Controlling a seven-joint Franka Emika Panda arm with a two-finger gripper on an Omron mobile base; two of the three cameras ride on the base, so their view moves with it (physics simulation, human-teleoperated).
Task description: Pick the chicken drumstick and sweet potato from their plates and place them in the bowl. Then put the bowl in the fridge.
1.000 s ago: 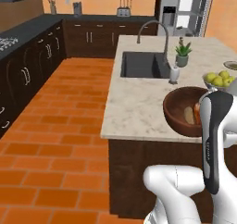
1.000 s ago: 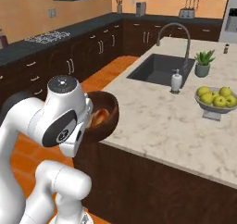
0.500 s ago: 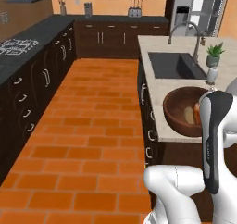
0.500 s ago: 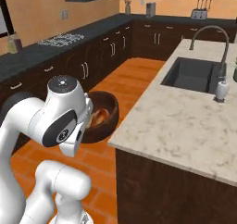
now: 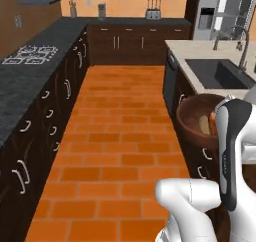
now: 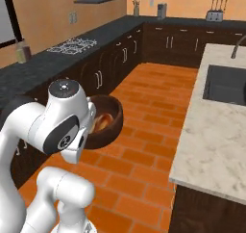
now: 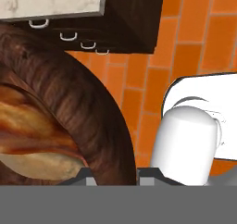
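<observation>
The jaws pinch the deep reddish-brown wooden bowl's [image 5: 197, 117] rim; carry it level so the food stays in.

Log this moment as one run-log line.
gripper: shut on bowl rim | bowl: carried above floor, food inside | fridge: ahead, open

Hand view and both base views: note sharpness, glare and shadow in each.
Hand view: bowl close and soft-edged, its wood grain smeared. Left base view: flat, even light, brick floor without hard shadows. Right base view: marble counter evenly lit, no glare.
</observation>
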